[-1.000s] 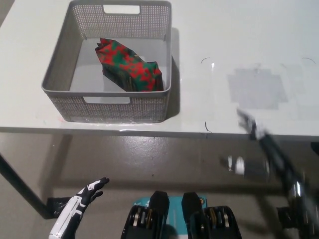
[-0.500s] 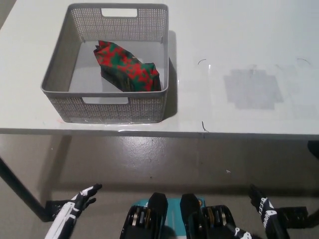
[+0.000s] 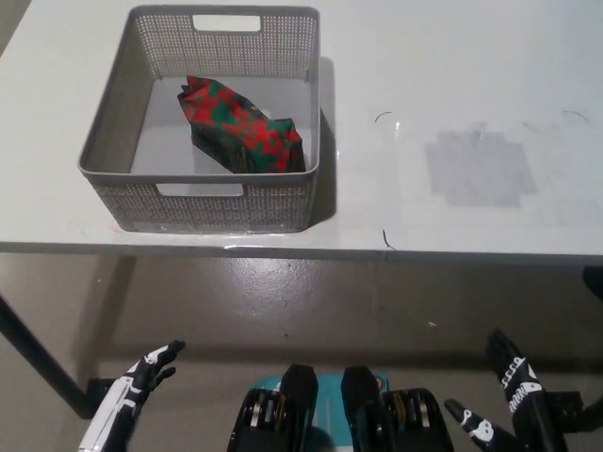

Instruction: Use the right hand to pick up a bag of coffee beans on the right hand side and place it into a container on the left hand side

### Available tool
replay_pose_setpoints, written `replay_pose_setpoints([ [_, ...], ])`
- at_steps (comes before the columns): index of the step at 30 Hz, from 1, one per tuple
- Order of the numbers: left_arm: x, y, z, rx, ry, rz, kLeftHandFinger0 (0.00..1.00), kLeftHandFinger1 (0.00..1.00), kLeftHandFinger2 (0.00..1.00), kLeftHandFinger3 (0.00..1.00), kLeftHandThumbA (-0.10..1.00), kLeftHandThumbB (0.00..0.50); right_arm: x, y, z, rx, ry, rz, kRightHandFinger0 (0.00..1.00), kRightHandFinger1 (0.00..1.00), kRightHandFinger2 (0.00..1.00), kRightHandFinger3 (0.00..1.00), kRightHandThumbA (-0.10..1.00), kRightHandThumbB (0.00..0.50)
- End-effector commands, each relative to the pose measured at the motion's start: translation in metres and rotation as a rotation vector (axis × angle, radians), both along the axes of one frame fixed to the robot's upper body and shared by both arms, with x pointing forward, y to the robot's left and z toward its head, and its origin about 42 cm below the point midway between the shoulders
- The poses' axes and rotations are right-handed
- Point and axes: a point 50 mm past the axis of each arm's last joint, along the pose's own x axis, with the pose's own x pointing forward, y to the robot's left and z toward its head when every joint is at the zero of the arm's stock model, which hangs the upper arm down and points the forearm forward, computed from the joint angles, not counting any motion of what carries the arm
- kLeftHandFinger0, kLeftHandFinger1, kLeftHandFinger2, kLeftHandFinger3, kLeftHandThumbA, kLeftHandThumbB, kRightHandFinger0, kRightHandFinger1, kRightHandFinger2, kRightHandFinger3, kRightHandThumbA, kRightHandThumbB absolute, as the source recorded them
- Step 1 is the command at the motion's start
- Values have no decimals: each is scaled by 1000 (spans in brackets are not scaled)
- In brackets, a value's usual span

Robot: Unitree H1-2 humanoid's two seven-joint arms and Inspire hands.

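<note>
Coffee bag [image 3: 243, 127] lies diagonally inside the basket [image 3: 113, 141] at upper left, far from the empty, spread right hand [image 3: 513, 395] at lower right.

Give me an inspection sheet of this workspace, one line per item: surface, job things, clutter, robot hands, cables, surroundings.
Surface: white table, with a grey taped patch on its right side.
Job's things: red and green coffee bag lies inside the grey basket on the table's left.
Clutter: nothing seen.
Robot hands: white left robot hand low at lower left, open, empty; black right robot hand low at lower right, open, empty; both below the table edge.
Cables: nothing seen.
Surroundings: grey floor, dark table leg at lower left.
</note>
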Motion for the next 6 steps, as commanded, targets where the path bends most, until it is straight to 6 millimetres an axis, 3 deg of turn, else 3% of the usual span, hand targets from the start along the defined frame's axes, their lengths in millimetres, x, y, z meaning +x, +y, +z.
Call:
replay_pose_setpoints([
  [1, 5, 4, 8, 2, -57, 10, 1000, 1000, 1000, 1000, 1000, 223, 6, -1, 11, 18, -98, 5, 1000, 1000, 1000, 1000, 1000, 279],
  [6, 5, 4, 9, 6, -58, 8, 1000, 1000, 1000, 1000, 1000, 226, 8, -1, 12, 16, -101, 0, 1000, 1000, 1000, 1000, 1000, 303],
])
